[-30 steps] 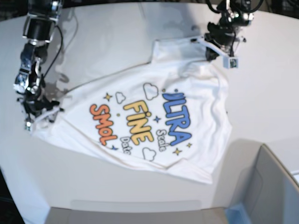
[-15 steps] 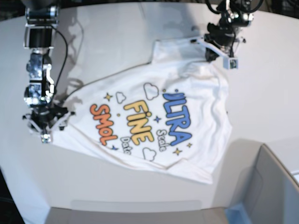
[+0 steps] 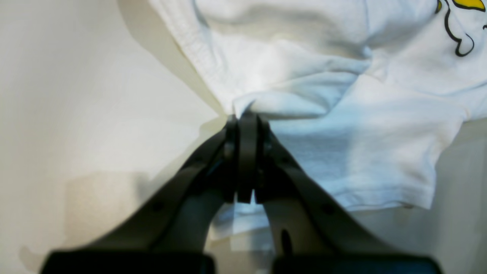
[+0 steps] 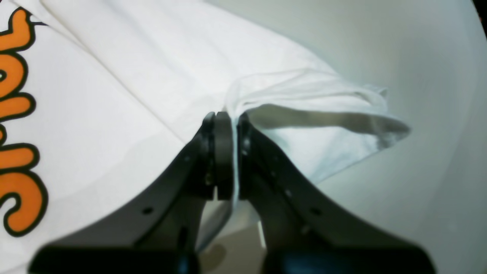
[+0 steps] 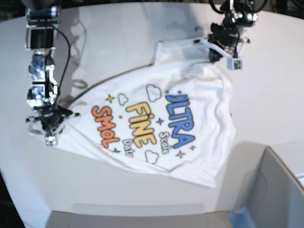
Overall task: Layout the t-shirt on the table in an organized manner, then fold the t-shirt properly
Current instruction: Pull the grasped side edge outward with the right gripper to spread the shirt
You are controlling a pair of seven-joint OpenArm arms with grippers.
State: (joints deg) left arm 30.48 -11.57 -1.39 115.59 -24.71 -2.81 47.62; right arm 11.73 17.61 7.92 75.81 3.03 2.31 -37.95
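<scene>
The white t-shirt (image 5: 199,95) lies print-up on the white table (image 5: 118,38), turned at an angle, with orange, yellow and blue letters showing. My right gripper (image 5: 49,127) sits at the shirt's left end. In the right wrist view it (image 4: 226,118) is shut on a pinched fold of the t-shirt (image 4: 114,95), beside an open sleeve or hem. My left gripper (image 5: 214,54) is at the shirt's far right corner. The left wrist view shows it (image 3: 247,116) shut on a bunched edge of the t-shirt (image 3: 361,133).
A grey bin-like box (image 5: 278,190) stands at the front right corner, with something blue (image 5: 240,216) beside it. A pale flat panel (image 5: 137,209) runs along the table's front edge. Bare tabletop (image 3: 76,95) surrounds the shirt.
My right gripper, open a moment ago, has shut on the shirt's left edge. The left arm and its grip have not moved.
</scene>
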